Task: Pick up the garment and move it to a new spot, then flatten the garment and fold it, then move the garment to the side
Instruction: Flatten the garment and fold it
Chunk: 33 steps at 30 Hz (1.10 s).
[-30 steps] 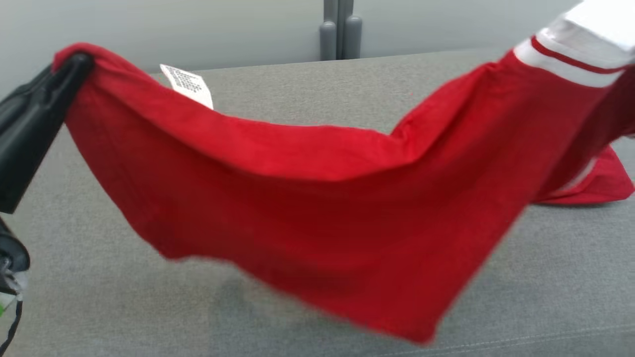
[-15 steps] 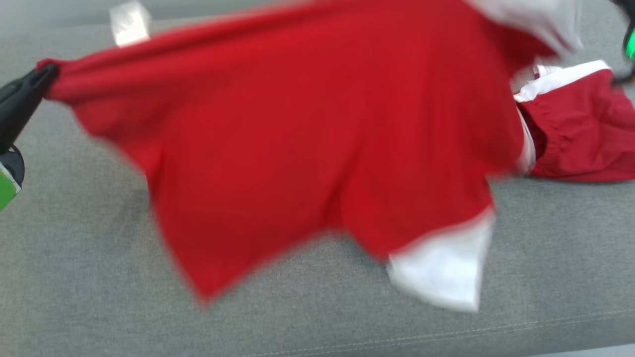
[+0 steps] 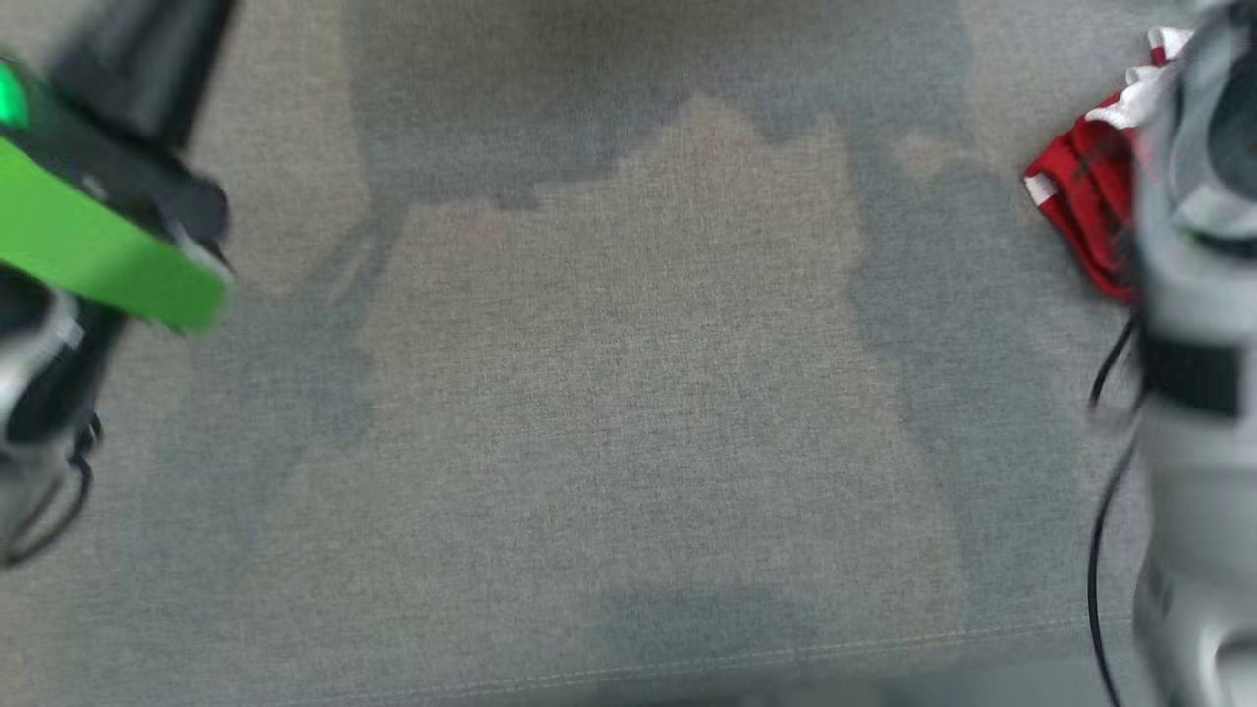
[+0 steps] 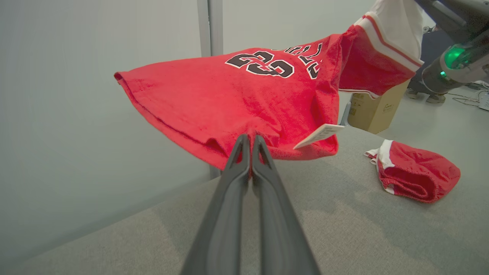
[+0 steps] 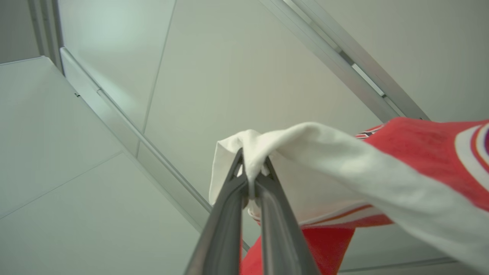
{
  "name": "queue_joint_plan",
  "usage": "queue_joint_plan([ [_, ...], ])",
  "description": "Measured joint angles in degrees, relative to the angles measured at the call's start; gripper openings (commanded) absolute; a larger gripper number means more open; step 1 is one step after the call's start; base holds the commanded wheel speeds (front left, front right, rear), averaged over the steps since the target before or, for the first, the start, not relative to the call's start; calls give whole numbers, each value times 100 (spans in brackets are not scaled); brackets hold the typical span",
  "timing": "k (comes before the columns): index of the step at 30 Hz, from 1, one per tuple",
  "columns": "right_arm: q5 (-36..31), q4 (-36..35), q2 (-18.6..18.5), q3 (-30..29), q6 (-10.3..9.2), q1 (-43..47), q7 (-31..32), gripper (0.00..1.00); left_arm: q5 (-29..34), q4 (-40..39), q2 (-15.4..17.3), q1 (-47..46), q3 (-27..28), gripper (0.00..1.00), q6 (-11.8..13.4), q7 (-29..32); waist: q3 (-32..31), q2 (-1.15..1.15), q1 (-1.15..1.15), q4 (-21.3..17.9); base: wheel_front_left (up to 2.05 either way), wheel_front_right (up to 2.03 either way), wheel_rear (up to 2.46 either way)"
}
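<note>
So the left gripper (image 4: 250,138) is pinched tight on the bottom hem (image 4: 168,126) of the red jersey (image 4: 244,99), and the right gripper (image 5: 252,162) is clamped just as tight on a bunched bit of the white sleeve (image 5: 344,152). No gap between the jaws on either side. That leaves the jersey up in the air, stretched between the two arms, number 23 facing up in the left wrist view and the care tag (image 4: 319,134) dangling off the edge nearest the gripper. It isn't touching anything below it. Looks like the robot is mid carry-and-spread, with the flattening not started yet. The next move probably calls for lowering both ends together and keeping the cloth taut, so it lands flat instead of in a heap. It'll want to keep clear of the crumpled red shorts (image 4: 416,173) sitting off to the right. Below is a grey fabric surface (image 3: 628,393), kind of like a sofa seat, with a big soft shadow (image 3: 913,324) across it in the blurry head view. Pale wall panels (image 4: 76,95) and a metal post (image 4: 209,26) run behind, and a cardboard box (image 4: 376,109) stands on the floor past the far edge.
</note>
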Motion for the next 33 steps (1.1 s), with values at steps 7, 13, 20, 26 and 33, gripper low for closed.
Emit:
queue_joint_plan([
  [7,254,853,123,513,81,3439,-18,0,307,1701,-331,1772,14,0,111,-1263,358,0,0,-91,0,0,0],
  [13,368,1066,154,589,535,3806,-255,0,-55,2665,-638,2315,237,0,131,-1639,189,0,0,-154,0,0,0],
  [20,286,991,-176,815,875,3824,-145,0,-85,2955,-818,2310,268,0,-133,-1571,-123,0,0,-159,0,0,0],
  [26,-485,681,-1116,1315,945,4147,343,0,243,3117,-901,2341,-5,0,-276,-1562,-455,0,0,-116,0,0,0],
  [33,-816,543,-1441,1606,790,4847,605,0,367,3194,-945,3101,87,0,-313,-1546,-861,0,0,-147,0,0,0],
])
